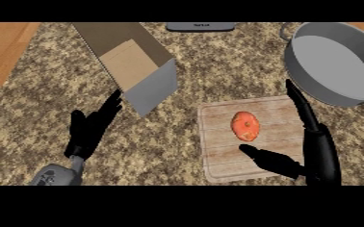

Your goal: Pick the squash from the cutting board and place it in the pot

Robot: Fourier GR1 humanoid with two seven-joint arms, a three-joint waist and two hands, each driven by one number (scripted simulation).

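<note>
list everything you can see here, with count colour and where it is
squash: 1, orange, lying on the cutting board
cutting board: 1, pale wood, lower right of the counter
pot: 1, grey, upper right, past the board
open box: 1, brown card with grey flap, upper left
dark flat object: 1, dark grey, top edge, cut off
counter: 1, speckled brown
left robot hand: 1, black, open, lower left
right robot hand: 1, black, open, over the board's right side beside the squash
</note>
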